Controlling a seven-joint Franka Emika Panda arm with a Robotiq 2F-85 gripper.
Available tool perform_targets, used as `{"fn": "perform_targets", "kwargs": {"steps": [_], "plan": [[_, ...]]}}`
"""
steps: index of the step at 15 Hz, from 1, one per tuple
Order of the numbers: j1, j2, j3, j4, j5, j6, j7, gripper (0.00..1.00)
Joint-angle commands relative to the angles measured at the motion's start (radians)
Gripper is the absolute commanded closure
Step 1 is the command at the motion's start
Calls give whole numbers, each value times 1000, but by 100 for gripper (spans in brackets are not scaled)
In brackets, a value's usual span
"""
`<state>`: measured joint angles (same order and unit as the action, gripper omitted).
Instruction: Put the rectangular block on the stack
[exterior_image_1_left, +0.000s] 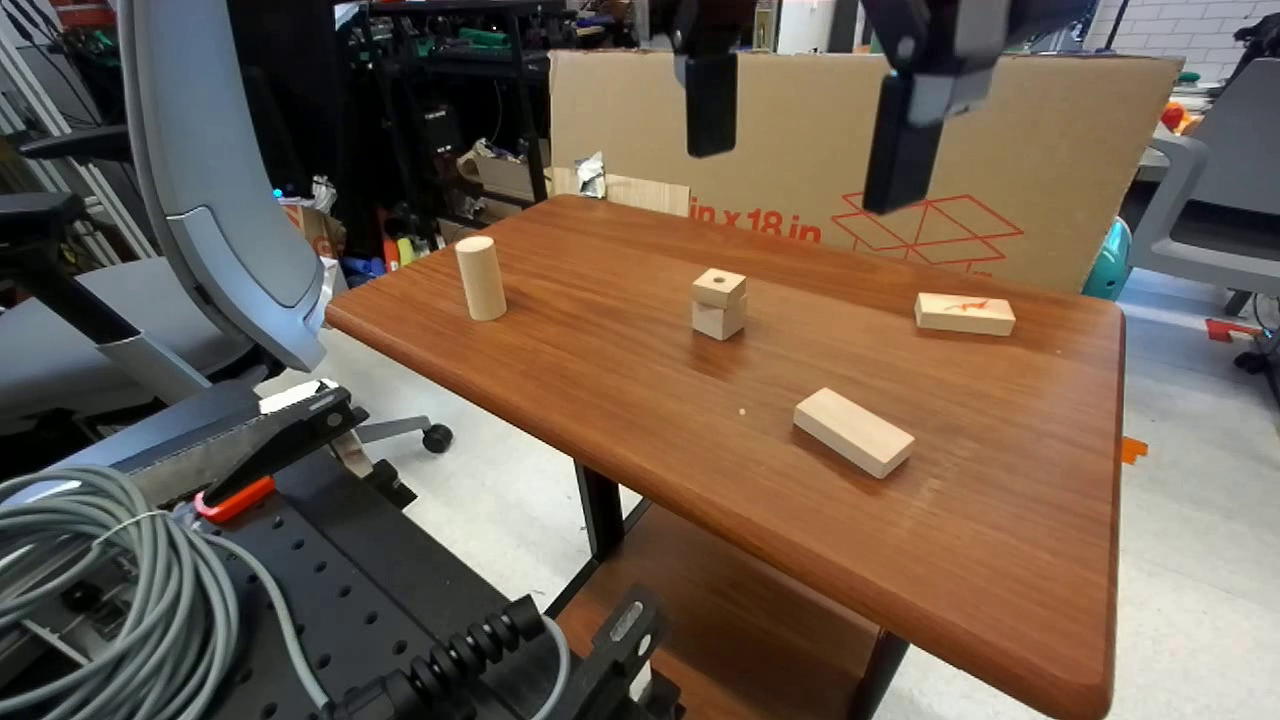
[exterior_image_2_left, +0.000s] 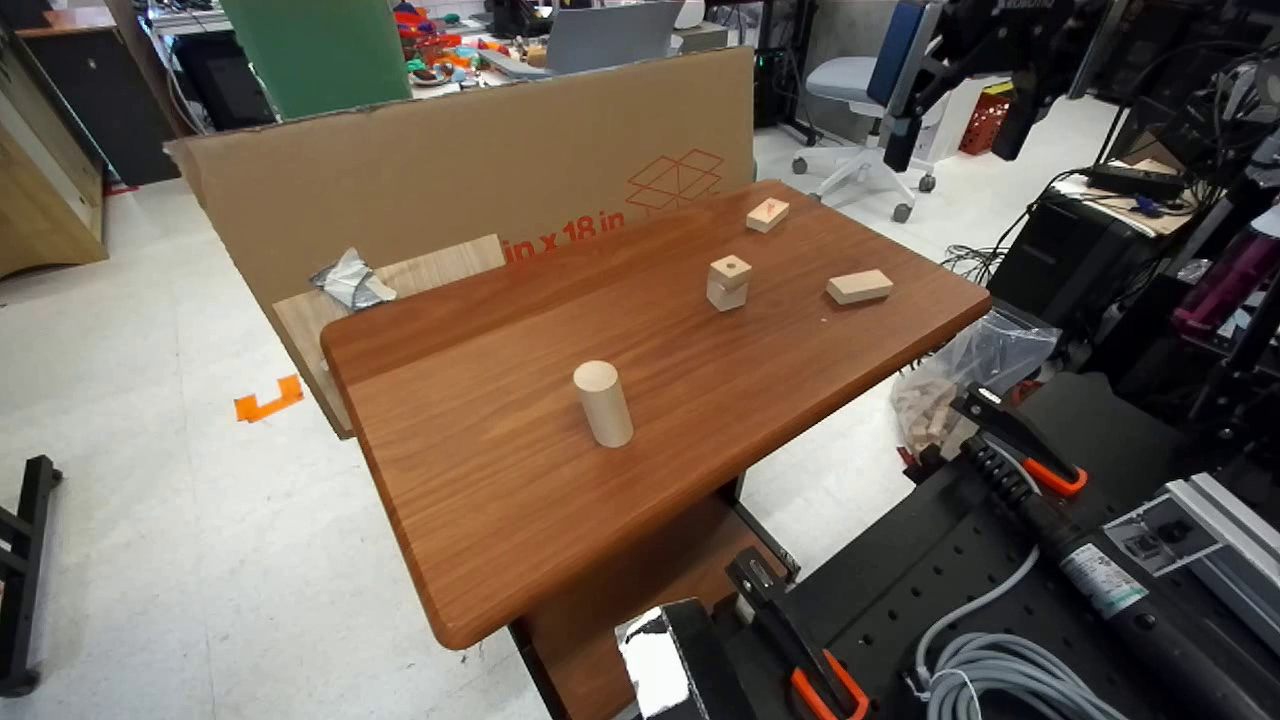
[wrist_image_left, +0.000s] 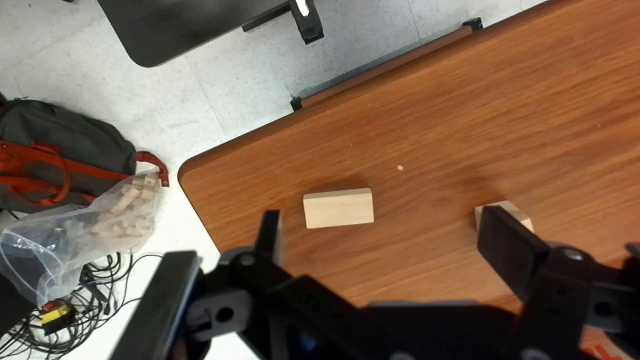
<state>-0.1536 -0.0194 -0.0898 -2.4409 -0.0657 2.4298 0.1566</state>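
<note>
The rectangular block, a plain pale wooden oblong, lies flat on the table in both exterior views (exterior_image_1_left: 853, 432) (exterior_image_2_left: 860, 287) and in the wrist view (wrist_image_left: 339, 209). The stack is two small pale wooden blocks, the top one with a dark hole. It stands near the table's middle in both exterior views (exterior_image_1_left: 719, 303) (exterior_image_2_left: 728, 283). In the wrist view the stack (wrist_image_left: 517, 216) is partly hidden behind a finger. My gripper is open and empty, high above the table, in both exterior views (exterior_image_1_left: 806, 130) (exterior_image_2_left: 957, 140); in the wrist view its fingers (wrist_image_left: 387, 240) are wide apart.
A flat wooden slab with red marks (exterior_image_1_left: 964, 314) (exterior_image_2_left: 767, 214) lies toward the cardboard sheet (exterior_image_1_left: 620, 110) along one table side. An upright wooden cylinder (exterior_image_1_left: 481, 278) (exterior_image_2_left: 604, 405) stands toward one end of the brown table (exterior_image_2_left: 480, 480). A bag of blocks (wrist_image_left: 125, 210) sits off the table.
</note>
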Motion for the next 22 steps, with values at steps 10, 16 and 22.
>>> {"fn": "perform_targets", "kwargs": {"steps": [10, 16, 22], "plan": [[27, 294, -61, 124, -63, 183, -6, 0], [51, 382, -98, 185, -136, 167, 5, 0], [70, 442, -77, 233, -109, 103, -35, 0]]}}
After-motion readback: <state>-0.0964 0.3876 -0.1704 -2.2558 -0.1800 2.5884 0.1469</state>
